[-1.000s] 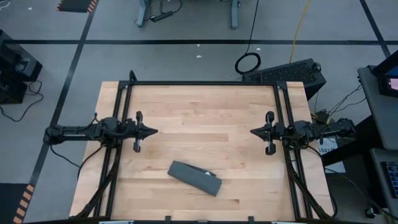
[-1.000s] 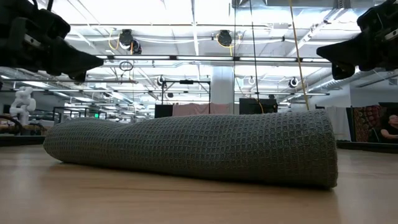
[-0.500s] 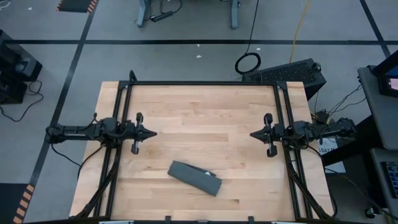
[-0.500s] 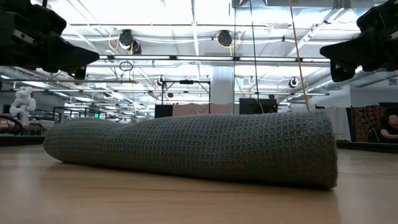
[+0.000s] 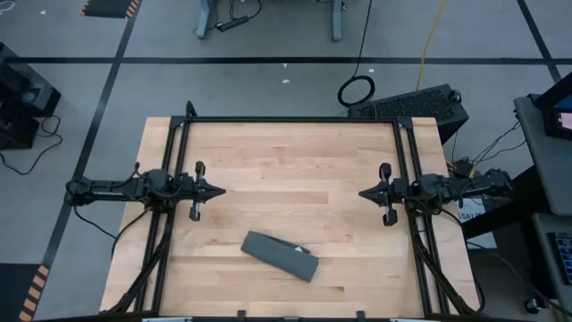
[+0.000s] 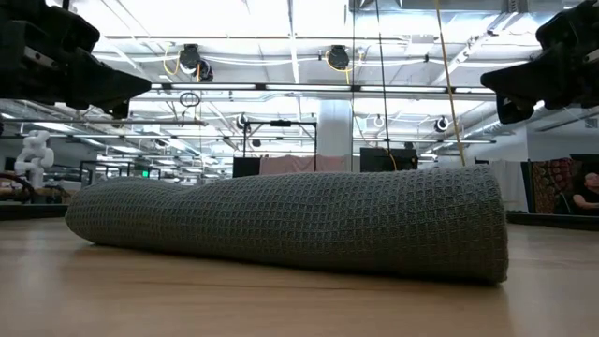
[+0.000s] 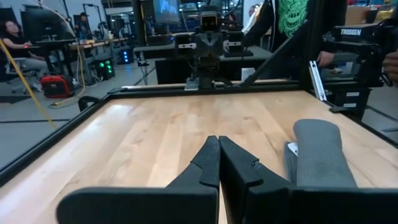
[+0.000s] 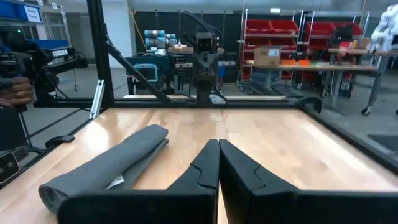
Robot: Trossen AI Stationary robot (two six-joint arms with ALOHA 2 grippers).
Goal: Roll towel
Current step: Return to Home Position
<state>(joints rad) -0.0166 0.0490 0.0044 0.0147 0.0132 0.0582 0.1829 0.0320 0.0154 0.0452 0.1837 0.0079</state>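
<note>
The dark grey towel (image 5: 281,256) lies rolled into a long bundle on the table's near middle, slanting; it also shows in the low view (image 6: 299,223), the left wrist view (image 7: 318,152) and the right wrist view (image 8: 109,165). A small white tag (image 8: 114,182) shows at its edge. My left gripper (image 5: 220,190) is shut and empty above the table's left side. My right gripper (image 5: 363,192) is shut and empty above the right side. Both are well clear of the towel.
A black frame (image 5: 286,119) runs round the table's edges. A person (image 7: 292,18) stands beyond the table's right side, and a hand (image 8: 15,92) shows there. Bare wood (image 5: 295,170) lies between the two grippers.
</note>
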